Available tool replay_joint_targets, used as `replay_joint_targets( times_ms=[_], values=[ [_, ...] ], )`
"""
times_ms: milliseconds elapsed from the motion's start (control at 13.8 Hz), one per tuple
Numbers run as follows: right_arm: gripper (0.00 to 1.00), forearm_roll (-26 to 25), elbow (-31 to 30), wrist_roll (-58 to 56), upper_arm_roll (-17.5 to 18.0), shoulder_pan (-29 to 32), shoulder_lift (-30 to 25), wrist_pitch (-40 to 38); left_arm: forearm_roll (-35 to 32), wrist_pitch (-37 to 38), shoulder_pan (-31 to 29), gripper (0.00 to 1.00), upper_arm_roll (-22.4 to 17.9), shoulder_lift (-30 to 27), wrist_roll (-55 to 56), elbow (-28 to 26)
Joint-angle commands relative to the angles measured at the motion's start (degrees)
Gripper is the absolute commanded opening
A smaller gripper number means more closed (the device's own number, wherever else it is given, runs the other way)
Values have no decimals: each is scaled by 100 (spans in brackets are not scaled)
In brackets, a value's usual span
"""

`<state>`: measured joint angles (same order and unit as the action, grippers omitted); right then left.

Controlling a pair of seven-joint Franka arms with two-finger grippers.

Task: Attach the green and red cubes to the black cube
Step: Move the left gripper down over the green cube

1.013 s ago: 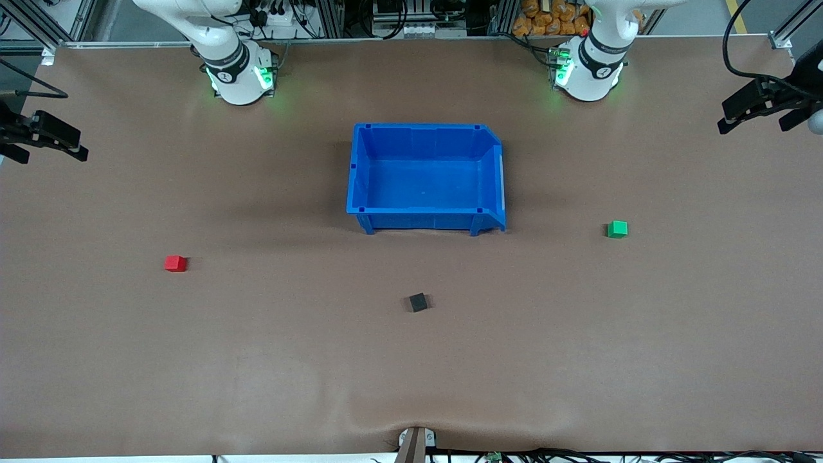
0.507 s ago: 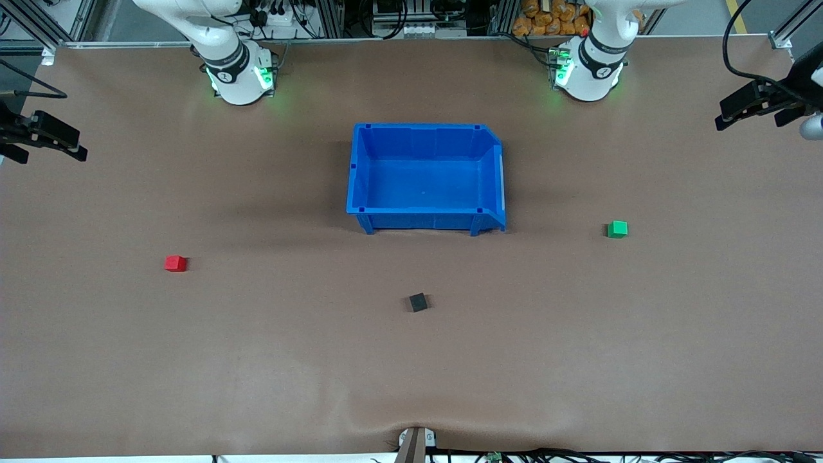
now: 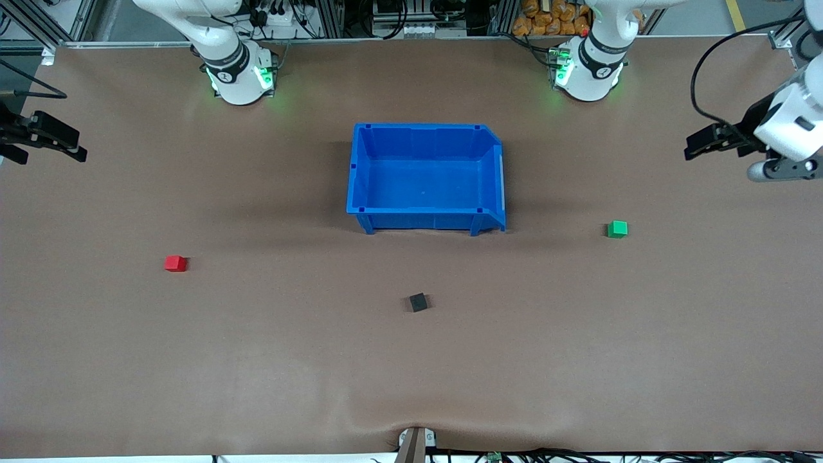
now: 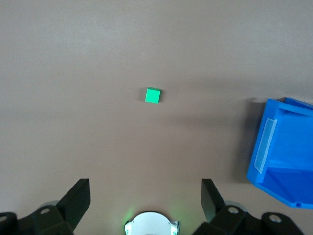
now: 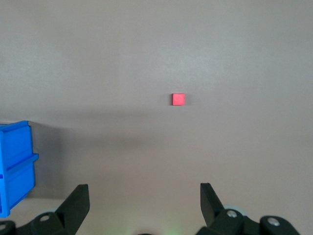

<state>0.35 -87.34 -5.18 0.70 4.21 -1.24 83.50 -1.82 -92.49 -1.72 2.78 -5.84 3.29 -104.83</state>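
The black cube (image 3: 418, 302) lies alone on the brown table, nearer to the front camera than the blue bin (image 3: 424, 127). The green cube (image 3: 617, 229) (image 4: 153, 95) sits toward the left arm's end and the red cube (image 3: 175, 263) (image 5: 178, 99) toward the right arm's end. My left gripper (image 3: 693, 146) (image 4: 145, 188) hangs open and empty over the table's edge at the left arm's end, well apart from the green cube. Open and empty too, my right gripper (image 3: 80, 148) (image 5: 144, 193) waits over the edge at the right arm's end, away from the red cube.
The blue bin (image 4: 283, 152) (image 5: 14, 161) stands empty in the middle between the two arm bases. Both white bases (image 3: 238, 74) (image 3: 588, 71) stand along the table's back edge. Bare brown mat surrounds all three cubes.
The left arm has swung in over the table from its end, bringing its white hand into view. The right arm and the cubes have not moved.
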Motion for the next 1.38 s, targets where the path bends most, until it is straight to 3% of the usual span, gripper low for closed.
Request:
replay_joint_targets(
  times_ms=[0,507,1303],
  values=[
    [100,17,-55,-18,61,97,-113,-1,6,-347,-48,100,38,-234,5,-485],
    [100,9,-55,-36,61,80,-69,-45,-55,-1103,-39,100,74,-111,-21,-1013],
    [100,0,-64,-9,35,132,-8,-106,-73,-2149,-57,100,65,601,-118,-1373]
  ],
)
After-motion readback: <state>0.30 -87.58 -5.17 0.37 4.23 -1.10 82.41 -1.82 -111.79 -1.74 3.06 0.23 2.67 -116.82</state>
